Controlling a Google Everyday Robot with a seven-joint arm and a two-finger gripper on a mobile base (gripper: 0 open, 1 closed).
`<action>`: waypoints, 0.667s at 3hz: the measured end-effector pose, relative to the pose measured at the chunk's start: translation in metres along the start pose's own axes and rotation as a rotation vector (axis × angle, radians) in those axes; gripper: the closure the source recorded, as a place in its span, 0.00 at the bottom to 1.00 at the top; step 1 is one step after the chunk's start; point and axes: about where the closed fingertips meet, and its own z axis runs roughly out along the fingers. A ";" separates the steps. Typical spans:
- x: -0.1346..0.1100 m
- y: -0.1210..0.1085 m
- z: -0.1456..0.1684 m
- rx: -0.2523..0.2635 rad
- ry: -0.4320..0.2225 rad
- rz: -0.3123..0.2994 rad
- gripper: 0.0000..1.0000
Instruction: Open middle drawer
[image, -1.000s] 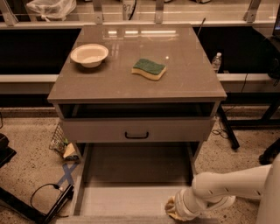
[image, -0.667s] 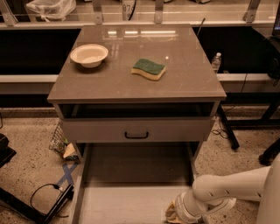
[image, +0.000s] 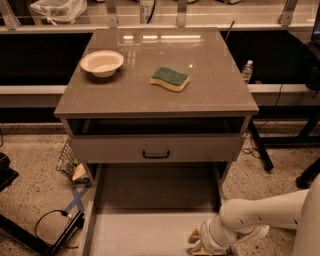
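While the gripper (image: 200, 241) is sitting at the bottom edge of the frame, right of centre, at the near end of the middle drawer (image: 145, 232), it is opening and not clenched on anything. The front of that drawer is lying out of view there. The drawer itself is standing drawn far out toward the bottom of the frame. Its bare floor is showing beneath the upper drawer front (image: 110, 149) with the dark handle (image: 156, 154), so the opening is looking close to done.

The risk is now lying in pulling further. The drawer may be nearing the end of its runners, and a hard tug could be shaking the tabletop (image: 210, 85) and sliding the bowl (image: 102, 62) and the sponge (image: 170, 79). The arm (image: 265, 215) is reaching in from the lower right, so an off-line pull could be skewing and jamming the drawer.
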 end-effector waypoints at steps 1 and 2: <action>0.000 0.001 0.001 -0.002 -0.001 0.000 0.05; -0.001 0.001 0.001 -0.003 -0.001 -0.001 0.00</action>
